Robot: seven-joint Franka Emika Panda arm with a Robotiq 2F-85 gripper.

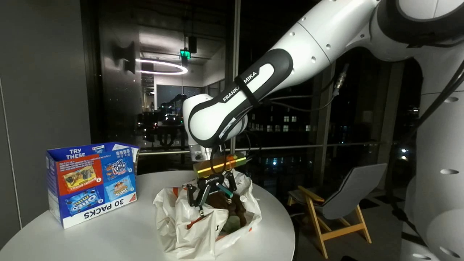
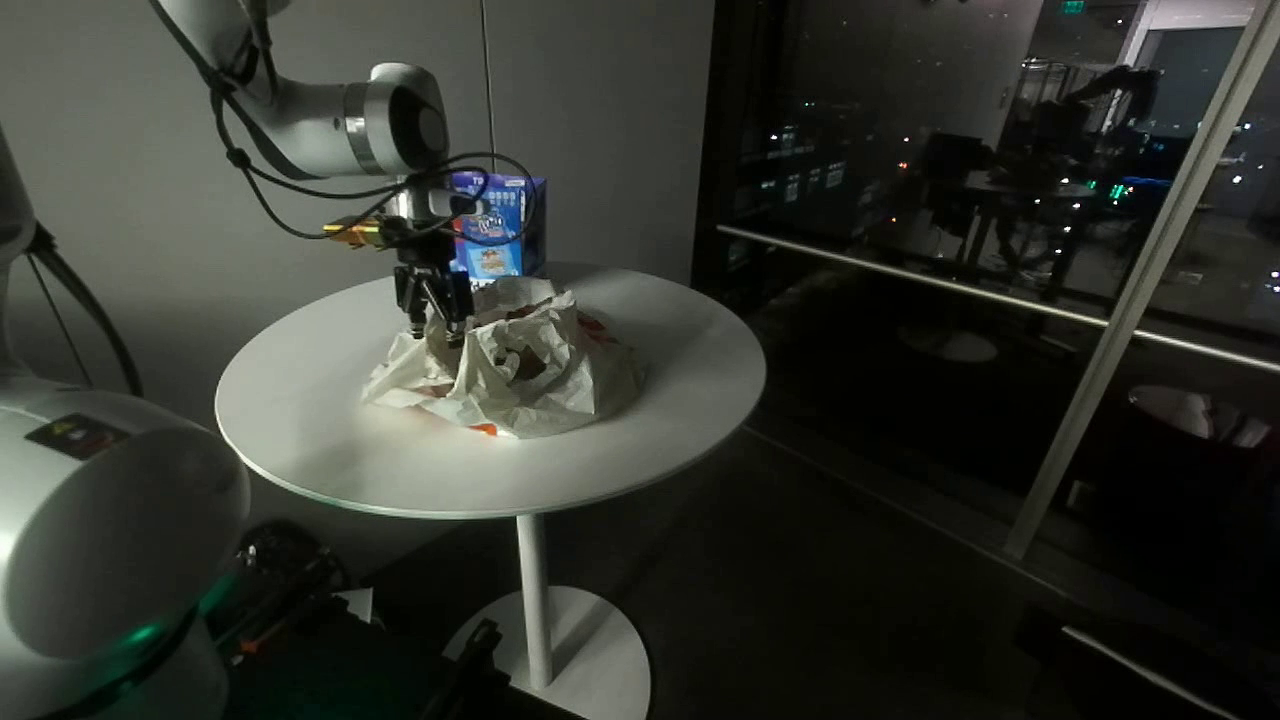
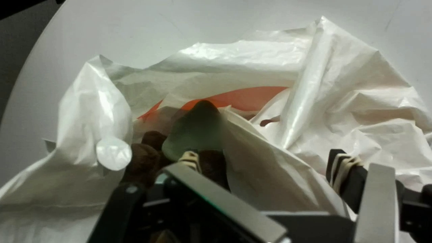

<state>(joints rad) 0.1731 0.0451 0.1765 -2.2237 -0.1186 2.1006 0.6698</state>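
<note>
White bag (image 1: 199,232), orange-red patches (image 3: 260,98). In an exterior view, at its ten o'clock: blue box (image 1: 99,186), red panel (image 1: 79,175). In the wrist view, a grey-green lump (image 3: 195,130) at two o'clock from a brown lump (image 3: 144,159). Black pincer (image 3: 267,165), tan bands (image 3: 343,169). White tabletop (image 1: 116,239).

A grey wall (image 2: 600,130) meets windows (image 2: 850,130) dark with night.

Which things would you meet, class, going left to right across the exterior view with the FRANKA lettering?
Blue snack variety box marked 30 PACKS, white plastic bag, grey wooden-armed lounge chair, robot arm's white base.
</note>
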